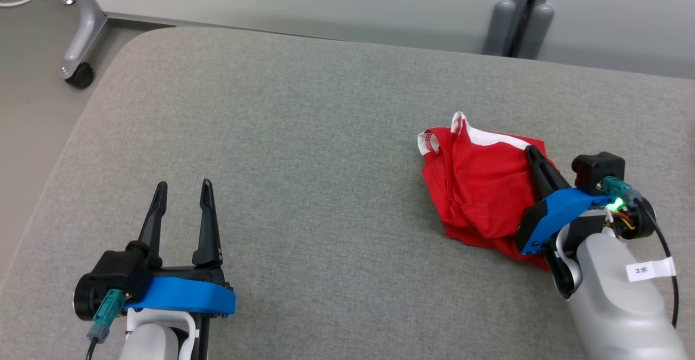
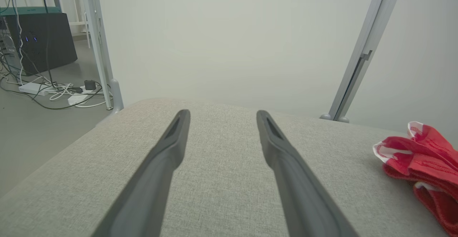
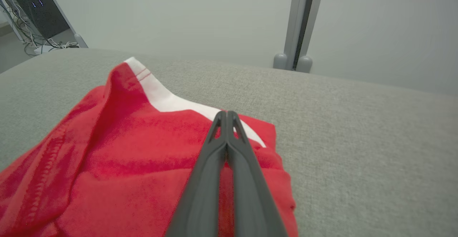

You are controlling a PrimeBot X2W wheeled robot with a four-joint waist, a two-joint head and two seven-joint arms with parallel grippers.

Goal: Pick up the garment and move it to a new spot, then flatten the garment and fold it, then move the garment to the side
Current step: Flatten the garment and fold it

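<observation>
Head view: right gripper [image 1: 530, 152] lies on the crumpled red garment [image 1: 478, 186], fingers pressed together; whether cloth is pinched is unclear. Left gripper [image 1: 183, 185] is well apart, fingers spread, over the grey cushion [image 1: 304, 132].

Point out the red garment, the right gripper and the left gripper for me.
red garment [image 1: 478, 186], head view, on its crumpled red middle.
right gripper [image 3: 227, 114], right wrist view, at its closed fingertips.
left gripper [image 1: 183, 189], head view, midway between its open fingertips.
</observation>
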